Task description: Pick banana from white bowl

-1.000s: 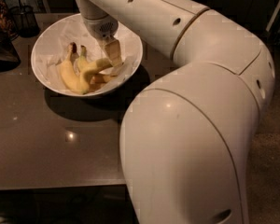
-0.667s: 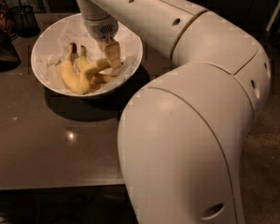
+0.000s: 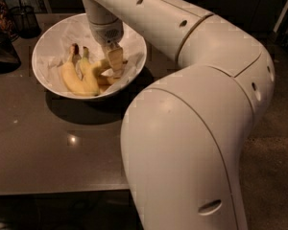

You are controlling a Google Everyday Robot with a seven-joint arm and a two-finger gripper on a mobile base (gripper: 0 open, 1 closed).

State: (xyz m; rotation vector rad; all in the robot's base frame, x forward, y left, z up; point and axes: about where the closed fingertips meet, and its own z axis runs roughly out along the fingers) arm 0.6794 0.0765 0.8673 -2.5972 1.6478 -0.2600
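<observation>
The claw (image 3: 115,65) hangs inside the white bowl (image 3: 43,78), over its right half, at the end of the big cream arm (image 3: 197,47) that reaches in from the right and fills much of the view. The banana (image 3: 90,73) lies near the bowl's middle on crumpled white paper (image 3: 55,44), just left of the claw as the camera sees it. It is close enough that its upper flank seems to meet the claw's tip, though contact cannot be made out. Its long axis runs from the thin greenish stem, which points towards the far rim, down towards the near rim, so it lies roughly along the line of sight rather than across it. Another banana (image 3: 69,75) with a dark stubby end lies just beside it on the left, nearly parallel, and more yellow fruit (image 3: 107,79) is tucked below the claw on the right. The claw is partly open and closing, but whether it has hold of anything cannot be told from here — the wrist housing and the fruit hide that. As I judge it, the pick turns on closing the claw where it is, to grip the banana across its width near mid-length without catching the neighbour too. The bowl stands on the dark tabletop (image 3: 62,152), with a wire-mesh cup (image 3: 25,18) well apart beyond it.
</observation>
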